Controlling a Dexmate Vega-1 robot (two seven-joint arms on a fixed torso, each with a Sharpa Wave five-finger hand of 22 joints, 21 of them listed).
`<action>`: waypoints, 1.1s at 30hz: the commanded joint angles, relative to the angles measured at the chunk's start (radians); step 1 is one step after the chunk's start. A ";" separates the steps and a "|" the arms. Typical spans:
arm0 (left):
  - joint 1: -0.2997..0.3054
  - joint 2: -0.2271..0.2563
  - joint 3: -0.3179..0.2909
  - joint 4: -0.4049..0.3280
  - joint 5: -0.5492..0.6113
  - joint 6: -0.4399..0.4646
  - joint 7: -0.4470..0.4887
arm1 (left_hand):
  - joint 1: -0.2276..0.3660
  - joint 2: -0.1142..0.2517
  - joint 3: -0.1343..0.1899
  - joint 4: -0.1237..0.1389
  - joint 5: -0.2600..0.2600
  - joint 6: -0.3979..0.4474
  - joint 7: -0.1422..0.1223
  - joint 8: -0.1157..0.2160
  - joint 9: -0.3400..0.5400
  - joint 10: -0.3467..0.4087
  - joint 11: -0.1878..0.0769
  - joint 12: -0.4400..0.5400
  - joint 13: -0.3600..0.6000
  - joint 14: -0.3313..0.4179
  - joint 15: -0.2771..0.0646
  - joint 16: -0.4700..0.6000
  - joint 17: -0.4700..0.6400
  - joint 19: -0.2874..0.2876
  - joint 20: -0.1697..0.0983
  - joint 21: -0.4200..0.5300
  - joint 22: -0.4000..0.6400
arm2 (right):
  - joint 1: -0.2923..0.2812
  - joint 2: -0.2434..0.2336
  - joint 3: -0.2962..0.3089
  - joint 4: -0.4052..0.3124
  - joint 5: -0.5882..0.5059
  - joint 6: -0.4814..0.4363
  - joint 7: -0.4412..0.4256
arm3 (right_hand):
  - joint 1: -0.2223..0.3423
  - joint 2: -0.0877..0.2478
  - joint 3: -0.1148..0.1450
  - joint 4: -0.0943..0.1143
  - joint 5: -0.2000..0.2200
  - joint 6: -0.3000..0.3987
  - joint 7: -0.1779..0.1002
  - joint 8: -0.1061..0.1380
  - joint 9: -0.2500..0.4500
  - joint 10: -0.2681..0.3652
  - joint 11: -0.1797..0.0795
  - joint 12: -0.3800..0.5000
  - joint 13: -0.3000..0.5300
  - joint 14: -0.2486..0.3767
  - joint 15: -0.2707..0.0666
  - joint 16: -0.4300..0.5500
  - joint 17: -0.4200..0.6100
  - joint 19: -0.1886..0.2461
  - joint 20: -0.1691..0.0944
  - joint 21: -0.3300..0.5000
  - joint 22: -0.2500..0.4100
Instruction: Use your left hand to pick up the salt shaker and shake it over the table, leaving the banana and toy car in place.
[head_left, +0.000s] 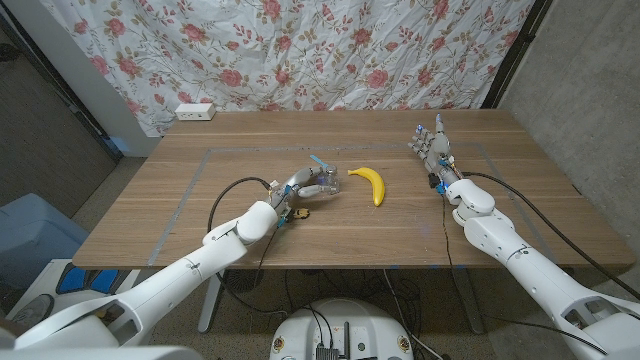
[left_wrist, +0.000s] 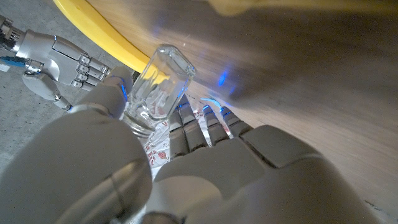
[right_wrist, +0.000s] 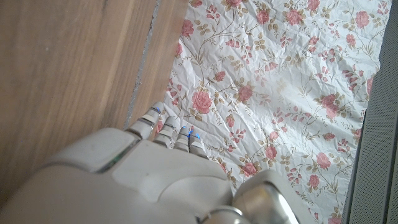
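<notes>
floral cloth hangs behind the wooden table (head_left: 250, 230) where i stand. i judge the step in hand to be the pick-up, not yet gripped: my left hand (head_left: 303, 187) has its fingers part open around the salt shaker (left_wrist: 155, 87), a clear glass one standing upright on the board near the middle, just beside the banana (head_left: 369, 184). a small dark thing under my wrist may be the toy car (head_left: 302, 212); i cannot tell. next comes shaking over bare wood, well clear of both. my right hand (head_left: 432, 146) stands near the far edge, fingers apart, holding nothing.
</notes>
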 joint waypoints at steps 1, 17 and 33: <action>0.013 -0.015 0.002 -0.007 0.044 0.017 0.077 | 0.022 0.001 -0.012 0.001 0.007 0.035 0.001 0.010 0.005 0.033 -0.002 0.005 0.005 0.031 -0.069 0.006 0.003 0.025 0.003 0.003 0.002 | -0.001 0.000 0.000 -0.001 0.000 0.000 -0.001 | 0.000 0.102 -0.001 0.006 0.007 -0.001 0.009 0.003 0.004 -0.005 -0.001 0.007 0.004 -0.007 -0.035 0.004 0.005 0.005 -0.001 0.006 0.005; 0.011 -0.045 0.015 0.010 0.085 0.029 0.150 | 0.072 0.006 -0.048 0.003 0.009 0.146 -0.003 0.019 0.001 0.151 -0.020 0.009 0.004 0.142 -0.101 0.010 0.003 0.097 -0.001 0.002 0.002 | 0.000 0.000 0.000 0.000 0.000 0.000 0.000 | 0.000 0.102 -0.001 0.006 0.007 -0.001 0.009 0.003 0.004 -0.006 -0.001 0.007 0.004 -0.006 -0.034 0.004 0.005 0.005 -0.001 0.006 0.005; 0.005 -0.064 0.029 0.035 0.117 0.039 0.203 | 0.117 0.014 -0.083 0.006 0.009 0.247 -0.015 0.017 0.003 0.263 -0.045 0.007 0.004 0.233 -0.130 0.011 0.004 0.175 -0.013 0.006 0.003 | 0.000 0.000 0.000 0.000 0.000 0.000 0.000 | 0.000 0.102 -0.001 0.006 0.007 -0.001 0.008 0.003 0.004 -0.006 -0.001 0.007 0.004 -0.006 -0.035 0.004 0.005 0.005 -0.001 0.006 0.005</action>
